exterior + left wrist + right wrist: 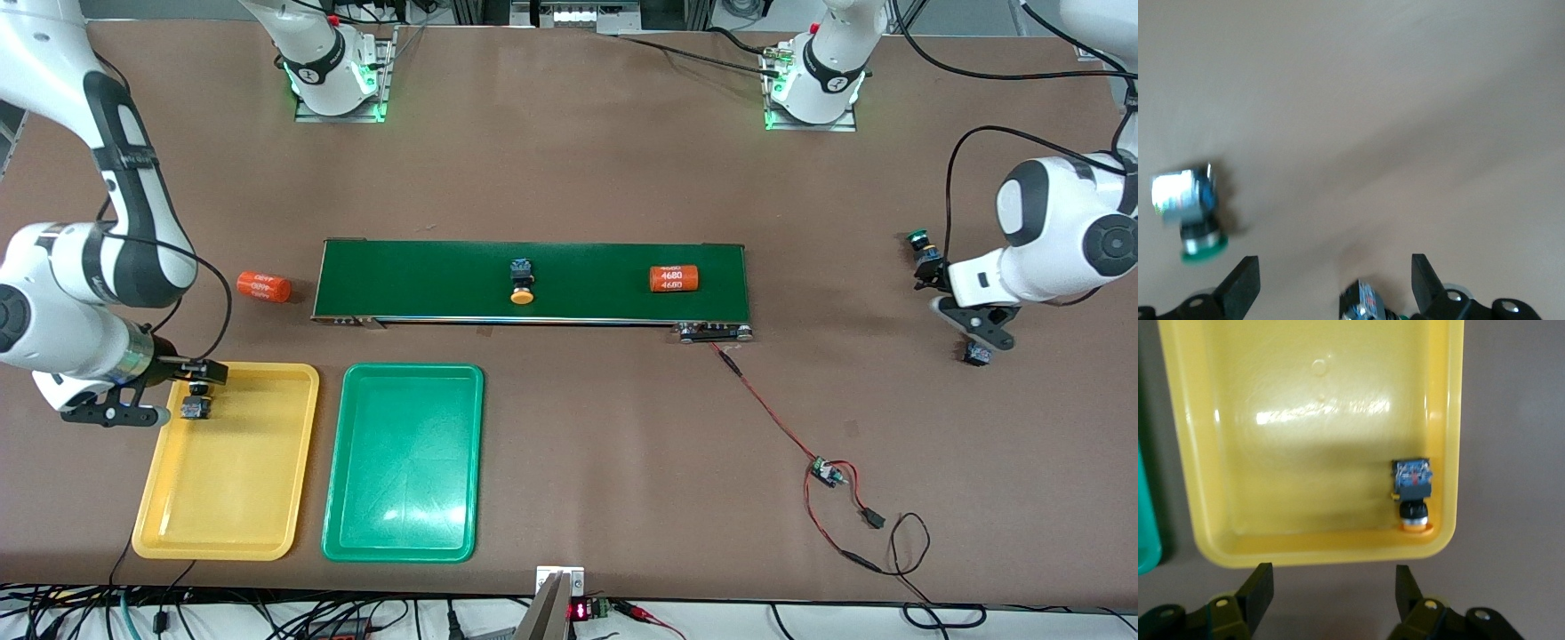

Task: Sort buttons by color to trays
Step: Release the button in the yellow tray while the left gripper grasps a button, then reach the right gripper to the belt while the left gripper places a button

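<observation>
Yellow button (1413, 495) against tray (1205, 487) corner

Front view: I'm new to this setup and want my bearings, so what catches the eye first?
The long dark-green conveyor belt across the middle, carrying a yellow-capped button and an orange cylinder. Nearer the camera, the yellow tray and green tray lie side by side. The right hand is open over the yellow tray's corner, where another yellow-capped button lies.

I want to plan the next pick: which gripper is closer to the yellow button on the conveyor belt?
Right. The right gripper hangs over the yellow tray; the left gripper is farther from the yellow button on the conveyor belt, past the belt's end.
</observation>
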`<action>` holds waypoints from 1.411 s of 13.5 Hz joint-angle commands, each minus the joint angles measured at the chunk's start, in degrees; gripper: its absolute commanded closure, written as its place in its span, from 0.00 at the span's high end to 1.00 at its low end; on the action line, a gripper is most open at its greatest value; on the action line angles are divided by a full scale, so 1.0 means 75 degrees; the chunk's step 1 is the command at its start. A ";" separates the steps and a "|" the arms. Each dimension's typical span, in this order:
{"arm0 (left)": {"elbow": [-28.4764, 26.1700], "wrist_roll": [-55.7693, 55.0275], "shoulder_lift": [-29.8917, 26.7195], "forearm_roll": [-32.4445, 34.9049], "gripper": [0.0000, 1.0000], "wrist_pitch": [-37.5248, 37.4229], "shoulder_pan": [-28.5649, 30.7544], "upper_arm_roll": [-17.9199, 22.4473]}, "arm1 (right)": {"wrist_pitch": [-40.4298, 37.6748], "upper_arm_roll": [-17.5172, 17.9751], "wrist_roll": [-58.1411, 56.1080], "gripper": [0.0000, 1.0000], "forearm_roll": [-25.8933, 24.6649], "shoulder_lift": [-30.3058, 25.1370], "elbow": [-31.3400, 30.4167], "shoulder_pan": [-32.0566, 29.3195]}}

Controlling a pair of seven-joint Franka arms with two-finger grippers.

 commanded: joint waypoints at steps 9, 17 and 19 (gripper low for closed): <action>-0.1637 -0.3527 0.0030 -0.0282 1.00 0.1565 0.0830 0.0272 | -0.2947 -0.0031 0.0639 0.85 0.0879 -0.2320 -0.0263 0.0690; -0.2072 -0.3410 0.0089 -0.0282 1.00 0.1698 0.1090 0.0319 | -0.2388 0.0530 0.1364 1.00 0.1455 -0.3505 -0.1423 0.0983; -0.2224 -0.3410 0.0101 -0.0282 0.92 0.1662 0.1078 0.0319 | -0.2317 0.0776 0.1738 1.00 0.1455 -0.3599 -0.1574 0.0995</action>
